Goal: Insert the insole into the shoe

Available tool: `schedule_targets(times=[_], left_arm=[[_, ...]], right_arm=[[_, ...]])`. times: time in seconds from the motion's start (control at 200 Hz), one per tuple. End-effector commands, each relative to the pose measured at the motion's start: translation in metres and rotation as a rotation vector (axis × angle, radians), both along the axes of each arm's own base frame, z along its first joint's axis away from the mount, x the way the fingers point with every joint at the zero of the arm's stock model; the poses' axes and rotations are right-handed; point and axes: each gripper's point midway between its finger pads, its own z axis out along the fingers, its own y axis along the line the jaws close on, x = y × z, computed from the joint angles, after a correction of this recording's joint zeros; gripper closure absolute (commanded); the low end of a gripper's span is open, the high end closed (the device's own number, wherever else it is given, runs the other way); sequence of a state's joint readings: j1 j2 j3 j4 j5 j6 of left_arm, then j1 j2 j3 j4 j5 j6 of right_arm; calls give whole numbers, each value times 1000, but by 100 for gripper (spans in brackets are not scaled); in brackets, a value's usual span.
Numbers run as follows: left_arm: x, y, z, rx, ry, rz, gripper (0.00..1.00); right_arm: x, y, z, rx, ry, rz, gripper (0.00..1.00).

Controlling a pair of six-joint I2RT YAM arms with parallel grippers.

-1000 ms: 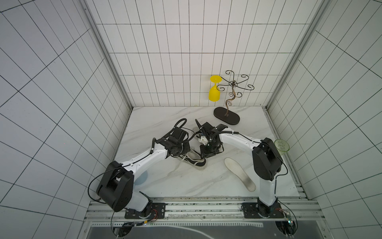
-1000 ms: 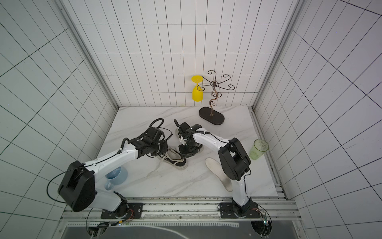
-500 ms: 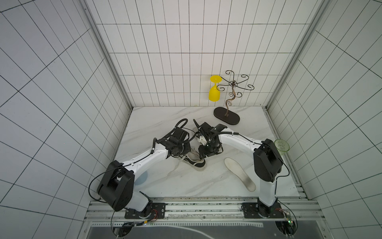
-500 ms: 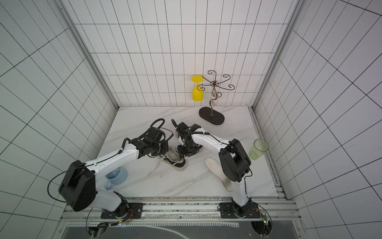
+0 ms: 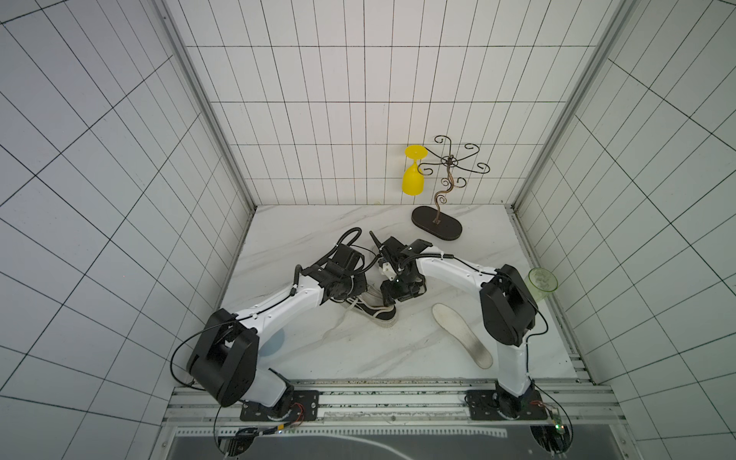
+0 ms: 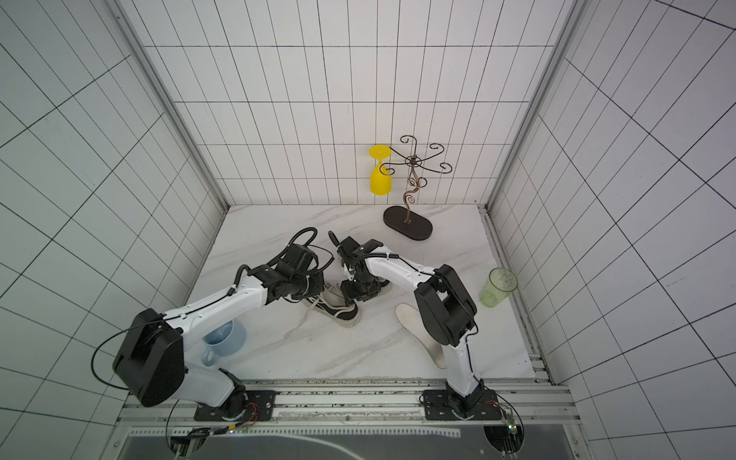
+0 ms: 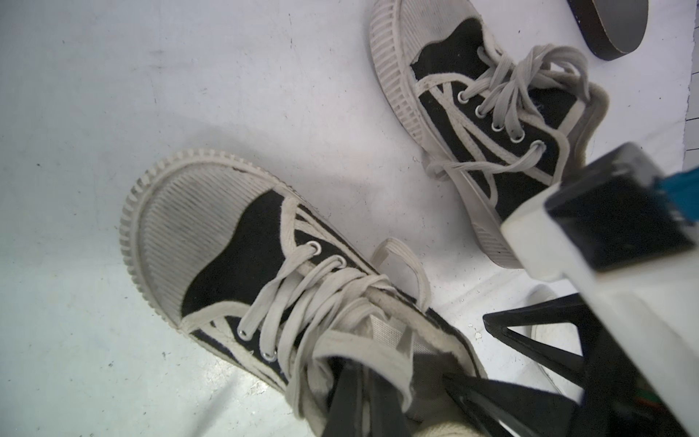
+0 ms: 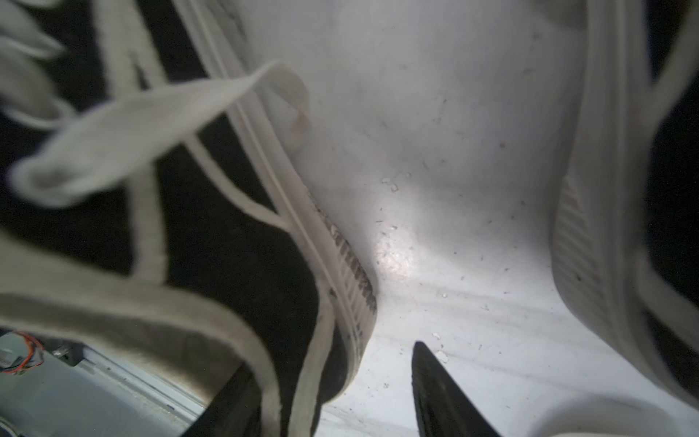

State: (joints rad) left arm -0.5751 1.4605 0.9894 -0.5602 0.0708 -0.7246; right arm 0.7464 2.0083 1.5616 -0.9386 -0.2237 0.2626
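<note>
A black-and-white canvas shoe [image 5: 376, 312] [image 6: 338, 310] [image 7: 234, 257] lies mid-table with its toe towards the back left. My left gripper [image 7: 361, 369] is shut on the shoe's tongue, under the laces. My right gripper [image 5: 392, 292] [image 8: 325, 363] is open at the shoe's heel. One of its fingers [image 8: 435, 389] stands on the table outside the heel, and the other is behind the collar. The white insole [image 5: 462, 334] [image 6: 410, 318] lies flat at the front right, apart from both grippers. In a top view my right arm hides part of it.
A second matching shoe [image 7: 484, 94] [image 8: 605, 227] lies just behind, under my right arm. A blue mug [image 6: 221, 338] sits beneath my left arm. A green cup [image 5: 541, 280] stands by the right wall. At the back, a wire stand [image 5: 436, 225] holds a yellow goblet [image 5: 412, 179].
My right gripper has shifted slightly at the shoe's heel and its jaws have spread. The left gripper and the insole have not moved.
</note>
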Motion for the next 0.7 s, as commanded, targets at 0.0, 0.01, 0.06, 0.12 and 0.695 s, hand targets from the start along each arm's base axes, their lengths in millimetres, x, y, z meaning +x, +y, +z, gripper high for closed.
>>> schedule_targets(times=[0.0,0.01,0.06,0.12,0.695], left_arm=[[15,-4,27,-22,-94,7,100],[15,-4,28,-23,-96,6,100],[16,-5,29,-26,-101,5,100],[16,-8,33,-41,-113,1,100],[12,-13,21,-1,-84,-59,100]], right_arm=[[-12,-39,-22,-206,8,13,41],[-12,-42,-23,-218,9,12,41],[-12,-51,-27,-272,-1,15,42],[-13,-57,-34,-313,-12,20,42],[3,4,-20,-36,58,-53,38]])
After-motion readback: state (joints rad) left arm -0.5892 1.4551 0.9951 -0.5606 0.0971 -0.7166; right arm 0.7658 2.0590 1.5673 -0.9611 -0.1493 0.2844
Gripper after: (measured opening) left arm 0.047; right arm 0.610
